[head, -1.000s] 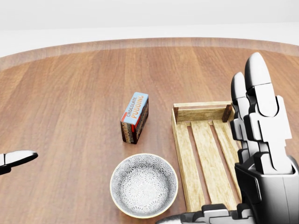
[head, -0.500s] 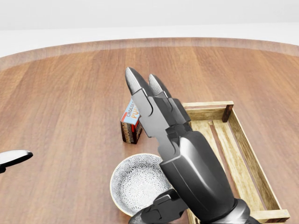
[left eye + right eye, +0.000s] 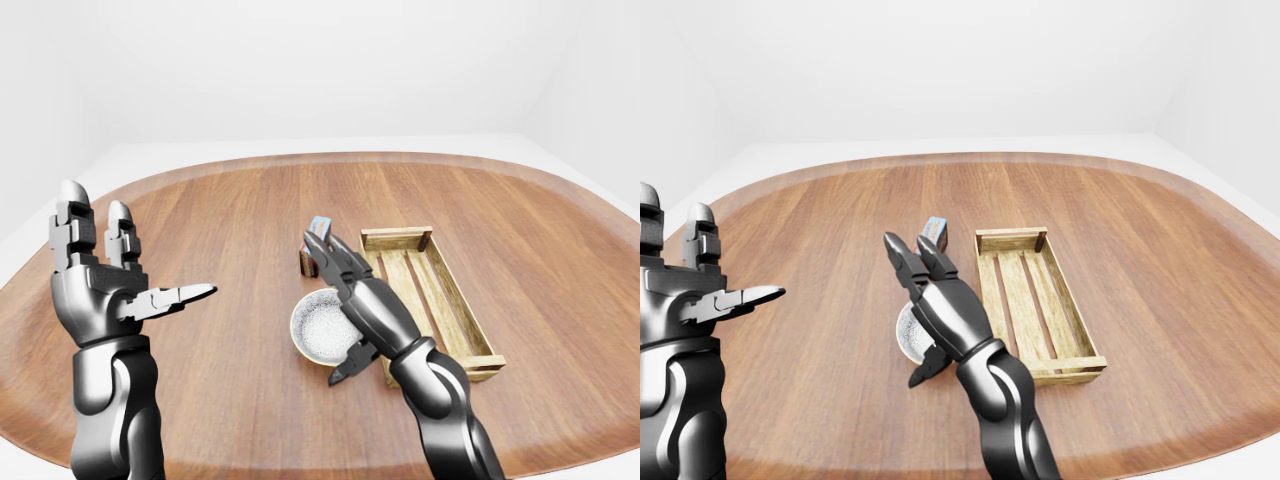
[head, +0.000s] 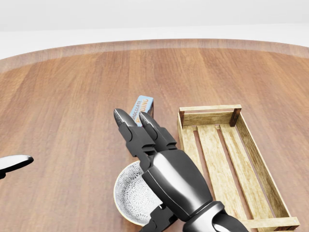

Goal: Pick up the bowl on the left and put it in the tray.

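We were at the reach: right hand [image 3: 365, 305] open over the bowl [image 3: 312, 335], gripping nothing; next, we judged, it needed lowering onto the rim, tray [image 3: 396, 238] beside

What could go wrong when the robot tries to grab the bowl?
The right hand is open over the bowl, so it might only push it away. Its fingertips reach close to the pudding box and could knock it. The bowl might also bump the tray wall on the way in.
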